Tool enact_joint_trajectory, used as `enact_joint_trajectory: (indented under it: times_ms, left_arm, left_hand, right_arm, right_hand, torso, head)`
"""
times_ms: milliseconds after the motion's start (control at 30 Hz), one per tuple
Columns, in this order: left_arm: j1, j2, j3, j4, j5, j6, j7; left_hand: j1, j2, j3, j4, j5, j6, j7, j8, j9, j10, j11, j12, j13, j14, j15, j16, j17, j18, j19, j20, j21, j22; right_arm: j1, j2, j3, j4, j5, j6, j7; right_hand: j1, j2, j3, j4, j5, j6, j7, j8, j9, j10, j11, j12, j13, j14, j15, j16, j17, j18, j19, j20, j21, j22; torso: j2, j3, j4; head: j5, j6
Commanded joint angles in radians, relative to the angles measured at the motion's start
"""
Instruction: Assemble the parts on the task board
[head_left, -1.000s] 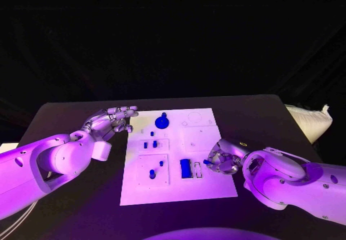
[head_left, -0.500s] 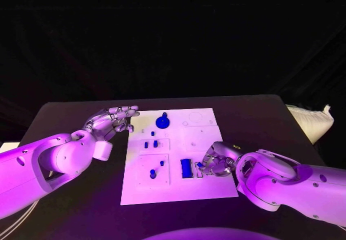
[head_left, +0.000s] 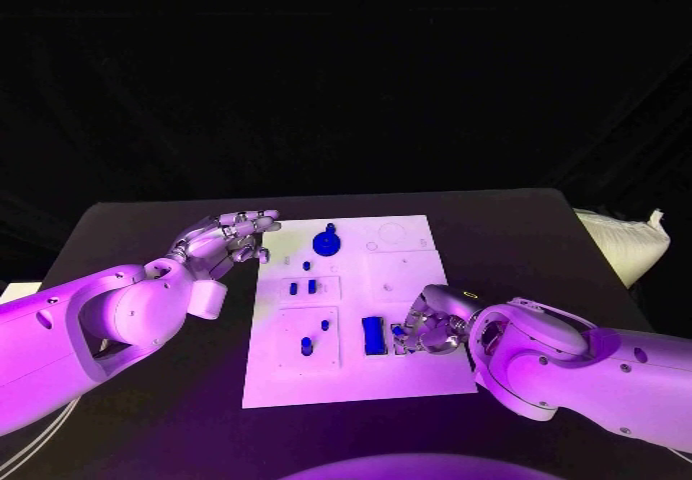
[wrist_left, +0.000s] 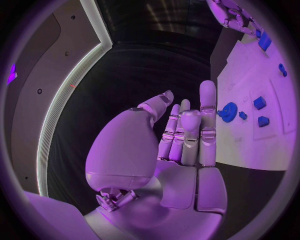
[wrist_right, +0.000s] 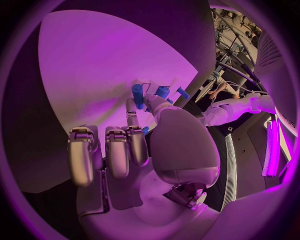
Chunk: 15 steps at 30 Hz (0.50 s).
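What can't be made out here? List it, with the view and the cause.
- Whether the right hand holds a part: in the head view its fingers cover the spot on the task board; in the right wrist view the thumb partly hides the grip.
- The slot beside the blue block: covered by that hand.

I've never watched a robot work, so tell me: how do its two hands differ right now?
The left hand sits beside the task board's far left corner, fingers straight and together, holding nothing; the right hand is over the board's near right part, fingers curled down by a blue part. Whether it grips a piece is unclear. Both are silver, on white arms.
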Motion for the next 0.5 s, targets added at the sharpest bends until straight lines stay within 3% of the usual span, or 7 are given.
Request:
enact_joint_trajectory:
  times_ms: [33,200,500]
  left_arm:
    - [0.0,0.002,0.001,0.003,-0.004,0.021,0.004]
    - [0.0,0.001,0.001,0.003,-0.008,0.022,0.002]
    - [0.0,-0.001,0.001,0.004,-0.01,0.023,0.0]
  left_hand:
    - [-0.002,0.003,-0.005,-0.002,0.006,-0.007,0.002,0.005,0.001,-0.006,0.0,0.003,0.0,-0.006,-0.001,0.003,-0.001,0.012,-0.007,-0.001,0.007,-0.001]
    - [-0.003,0.003,-0.006,-0.002,0.006,-0.008,0.002,0.006,0.001,-0.007,0.0,0.004,0.0,-0.006,0.0,0.003,-0.002,0.012,-0.007,-0.001,0.007,-0.001]
    - [-0.003,0.003,-0.006,-0.002,0.006,-0.008,0.002,0.006,0.001,-0.007,0.0,0.004,0.0,-0.006,0.0,0.003,-0.002,0.012,-0.007,-0.001,0.007,-0.001]
  right_arm:
    - [-0.002,0.004,-0.001,-0.004,-0.019,0.047,-0.001]
    - [-0.002,0.008,-0.001,-0.011,-0.029,0.056,0.0]
    - [-0.002,0.018,-0.001,-0.017,-0.038,0.057,0.002]
  right_hand:
    - [-0.011,0.003,-0.008,0.003,-0.006,0.043,-0.03,0.006,0.003,0.087,-0.02,0.003,0.229,0.106,-0.007,0.006,0.263,-0.011,0.087,-0.01,0.006,0.228]
    - [-0.025,0.011,-0.022,0.009,-0.022,0.066,-0.043,0.023,0.017,0.089,-0.031,0.004,0.23,0.106,-0.016,0.006,0.263,-0.012,0.09,-0.017,0.01,0.233]
    - [-0.048,0.021,-0.041,0.025,-0.049,0.075,-0.049,0.038,0.034,0.093,-0.037,0.017,0.235,0.106,-0.022,0.006,0.263,-0.013,0.09,-0.024,0.012,0.234]
  torso:
    - [0.0,-0.0003,0.0012]
    - [0.0,-0.0001,0.0007]
    - [0.0,-0.0006,0.0002]
  head:
    - [-0.001,-0.001]
    - [0.0,-0.001]
    - [0.001,0.001]
